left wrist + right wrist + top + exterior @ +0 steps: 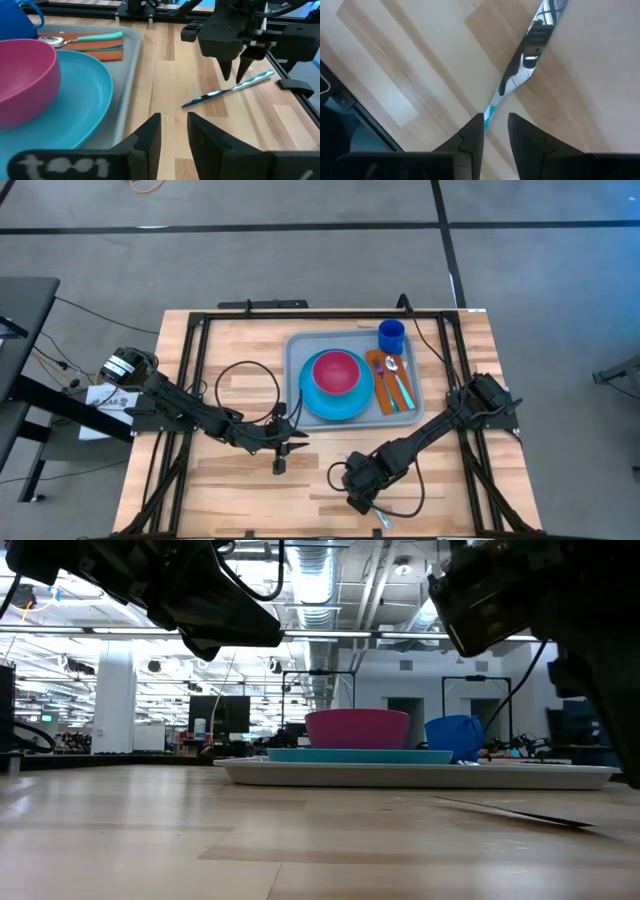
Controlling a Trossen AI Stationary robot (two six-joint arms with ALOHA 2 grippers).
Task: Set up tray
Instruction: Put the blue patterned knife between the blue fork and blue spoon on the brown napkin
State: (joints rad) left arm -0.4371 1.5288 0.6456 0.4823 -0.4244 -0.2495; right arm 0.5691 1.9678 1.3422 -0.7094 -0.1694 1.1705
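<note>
My right gripper (495, 131), fingers slightly apart, hangs over a teal-handled knife (229, 90) on the bare wood. My left gripper (173, 134), also slightly parted, hovers beside the tray (297, 402), which holds plate, bowl, cup and napkin farther back.

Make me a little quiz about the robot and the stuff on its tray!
1. True or false: the pink bowl sits on the blue plate.
2. Which thing lies on the bare table, off the tray?
A) the blue cup
B) the teal-handled utensil
C) the orange napkin
3. Fill in the gap: the hand poised over that thing is the robot's ____ hand.

Key:
1. True.
2. B.
3. Right: the right hand points down at it, fingers a little apart.
</note>
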